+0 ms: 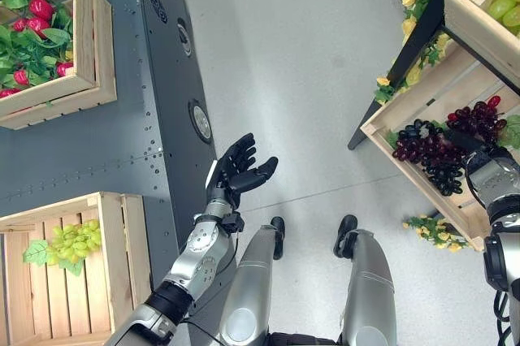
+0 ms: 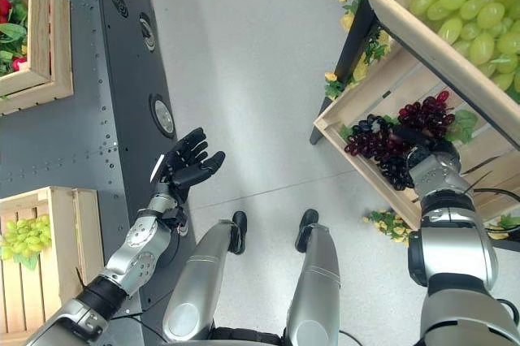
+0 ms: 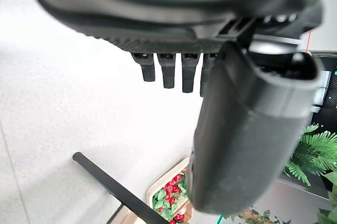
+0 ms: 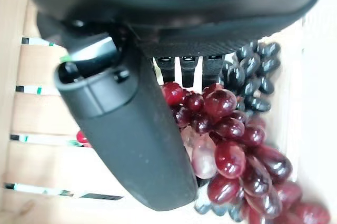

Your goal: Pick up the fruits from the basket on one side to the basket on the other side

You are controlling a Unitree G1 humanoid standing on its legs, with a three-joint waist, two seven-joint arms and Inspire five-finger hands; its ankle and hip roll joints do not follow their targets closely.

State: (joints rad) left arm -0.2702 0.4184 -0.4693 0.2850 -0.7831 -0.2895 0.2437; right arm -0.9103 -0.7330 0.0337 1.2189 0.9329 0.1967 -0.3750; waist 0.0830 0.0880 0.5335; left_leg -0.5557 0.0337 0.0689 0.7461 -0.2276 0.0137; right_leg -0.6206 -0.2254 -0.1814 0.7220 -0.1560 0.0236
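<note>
My right hand (image 2: 422,143) reaches into a tilted wooden crate (image 2: 345,110) on the right shelf, over a heap of dark grapes (image 1: 431,155) and red grapes (image 1: 475,118). In the right wrist view its thumb (image 4: 131,129) and straight fingers (image 4: 181,66) hover just above the red grapes (image 4: 231,150), with dark grapes (image 4: 258,71) beyond; nothing is pinched. My left hand (image 1: 238,171) hangs open and empty over the floor, palm facing inward. At the lower left stands a wooden crate (image 1: 134,232) with one bunch of green grapes (image 1: 73,240) in it.
A crate of red fruit and leaves (image 1: 49,29) sits at the upper left on a grey metal platform (image 1: 122,135). Green grapes (image 2: 463,5) fill a crate on the upper right shelf. Yellow flowers (image 1: 431,228) lie on the floor under the shelf.
</note>
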